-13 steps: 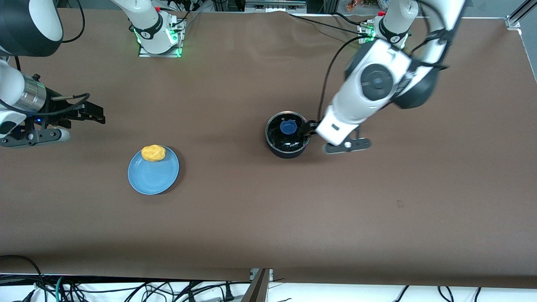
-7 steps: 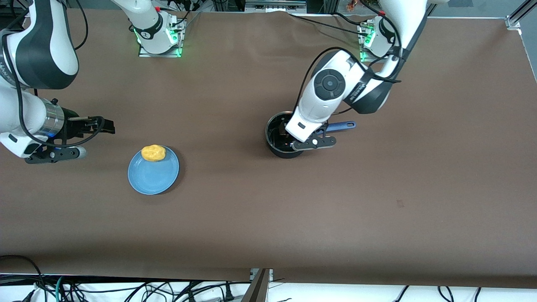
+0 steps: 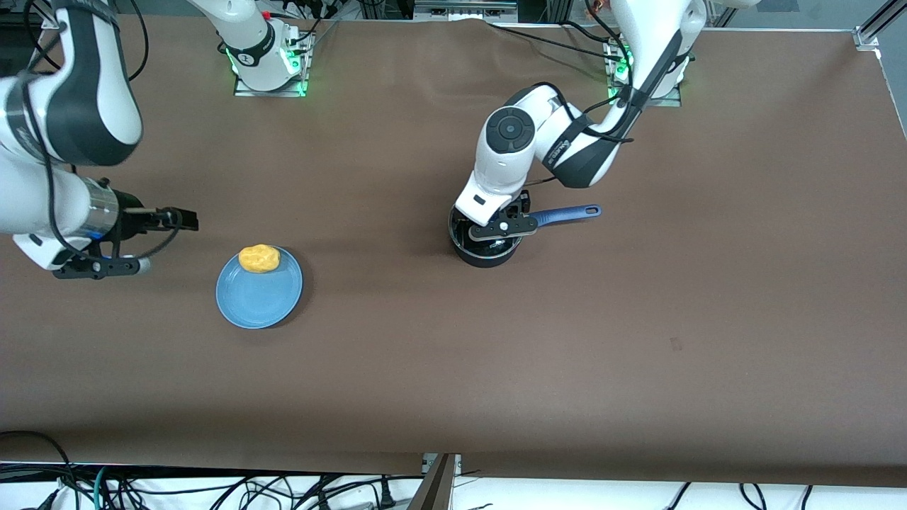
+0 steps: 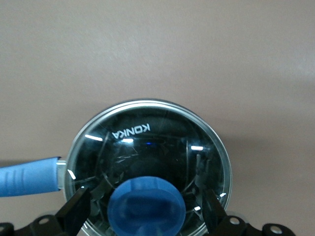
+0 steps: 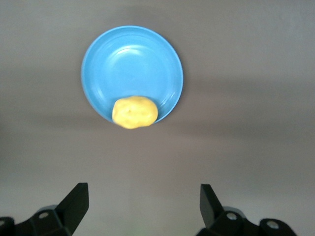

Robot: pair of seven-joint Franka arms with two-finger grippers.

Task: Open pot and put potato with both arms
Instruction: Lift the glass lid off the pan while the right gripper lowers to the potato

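The black pot [image 3: 485,249] with its blue handle [image 3: 570,212] stands mid-table, closed by a glass lid [image 4: 147,162] with a blue knob [image 4: 146,206]. My left gripper [image 4: 146,211] is open right over the lid, one finger on each side of the knob, not touching it; in the front view the left hand [image 3: 499,225] hides most of the pot. The yellow potato [image 3: 258,258] lies on the edge of the light-blue plate [image 3: 258,301], also in the right wrist view [image 5: 134,112]. My right gripper [image 5: 142,196] is open and empty, over the table beside the plate, toward the right arm's end [image 3: 183,218].
The brown tablecloth runs to the table's front edge, where cables hang below. The two arm bases [image 3: 266,60] [image 3: 641,67] stand along the edge farthest from the front camera.
My left arm has swung in over the pot and come down so its open fingers flank the lid's knob. My right gripper has moved a little toward the plate.
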